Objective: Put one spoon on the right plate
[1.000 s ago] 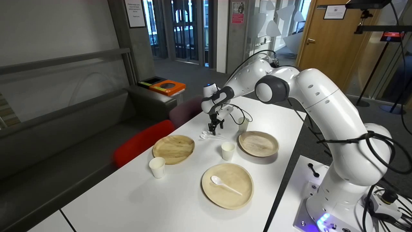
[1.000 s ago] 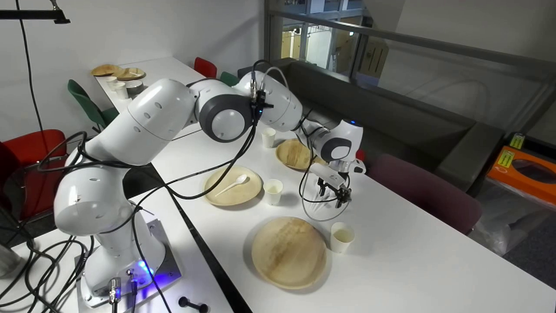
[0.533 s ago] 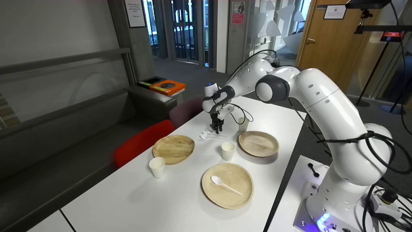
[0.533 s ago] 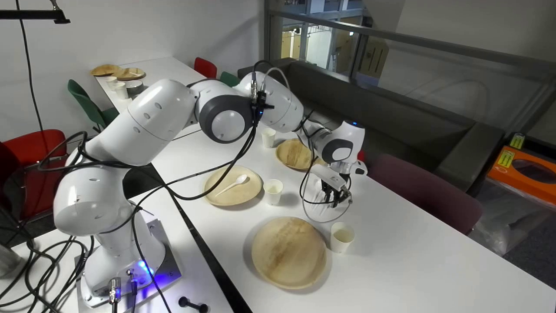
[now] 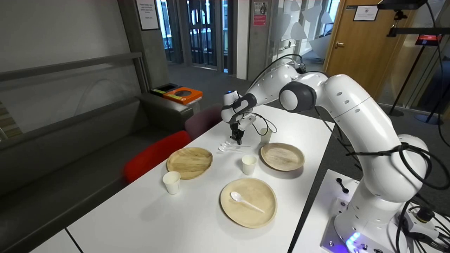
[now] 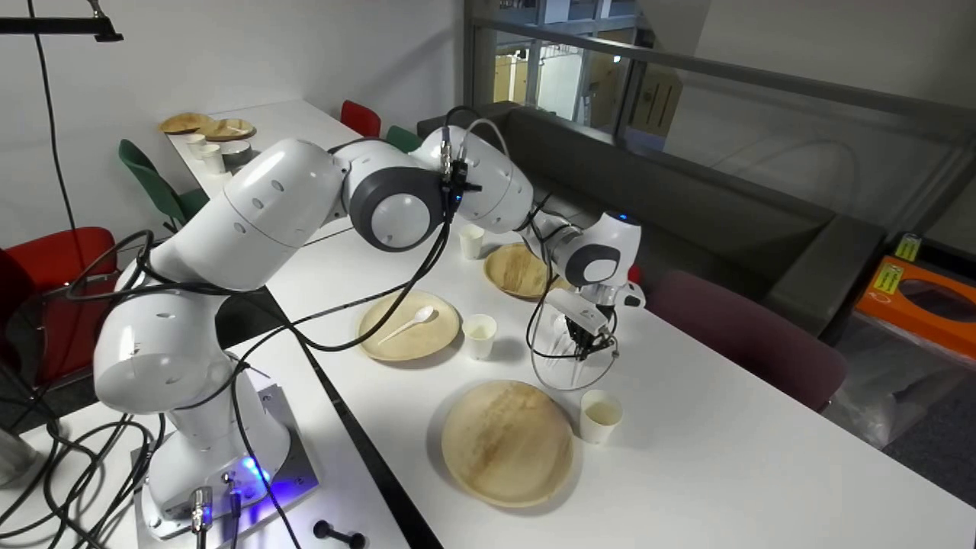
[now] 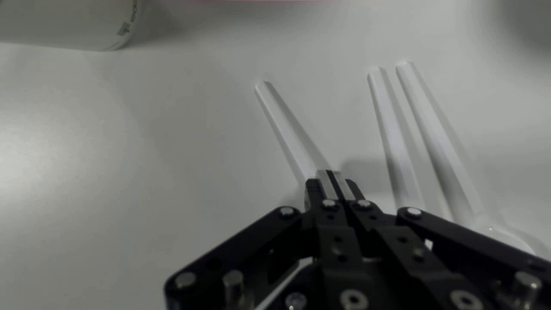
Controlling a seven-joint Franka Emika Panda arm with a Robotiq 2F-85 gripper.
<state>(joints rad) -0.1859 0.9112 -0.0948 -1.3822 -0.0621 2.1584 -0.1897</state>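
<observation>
"While you lean over the counter [image 5: 147, 218], what bears what?"

"The flat, pale plate [image 5: 239, 216] bears a white spoon [image 5: 246, 202]. Two paper cups [image 6: 600, 427] stand upright near the right plate [image 6: 507, 450]."

"And your own things?"

"That right plate is round, tan and streaked, its rim raised. My fingers [image 7: 326, 185] are pressed together at a loose spoon [image 7: 285, 129], its slim white handle showing past them; whether they pinch it, I cannot tell. Two more spoons [image 7: 394, 137] lie just beside."

"Room?"

"Between me and that plate runs white counter, a cup to either side; the plate sits near the edge."
</observation>
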